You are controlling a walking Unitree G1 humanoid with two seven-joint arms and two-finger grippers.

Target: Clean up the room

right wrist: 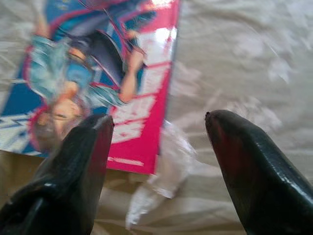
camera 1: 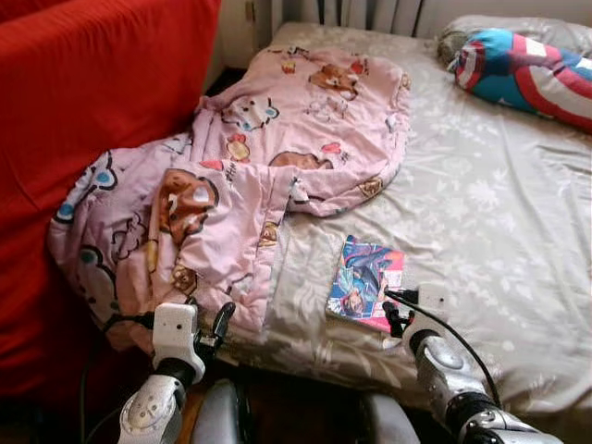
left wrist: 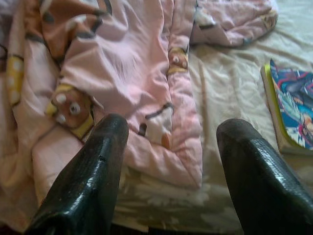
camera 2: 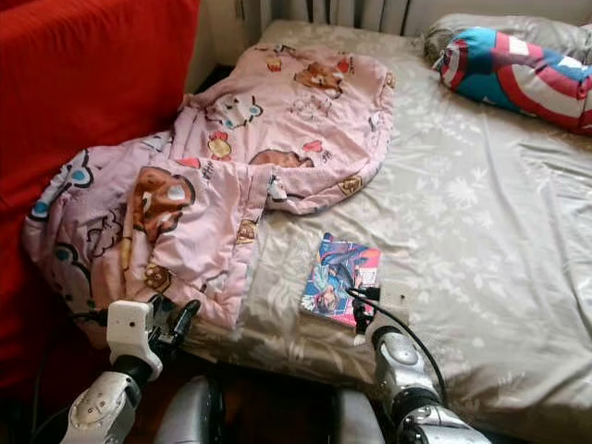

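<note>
A comic book (camera 1: pixel 365 281) with a blue and pink cover lies flat on the beige bed sheet (camera 1: pixel 481 213) near the front edge. My right gripper (camera 1: pixel 396 319) hovers open just over the book's near corner, with a clear plastic wrapper (right wrist: pixel 164 171) between its fingertips (right wrist: pixel 244 152). A pink cartoon quilt (camera 1: pixel 231 176) lies crumpled across the bed's left side and hangs over the edge. My left gripper (camera 1: pixel 215 328) is open at the quilt's near hem (left wrist: pixel 166 142), touching nothing.
A red sofa (camera 1: pixel 83 111) stands close on the left of the bed. A pillow (camera 1: pixel 527 69) with a shield print lies at the bed's far right. Dark floor shows below the bed's front edge between my arms.
</note>
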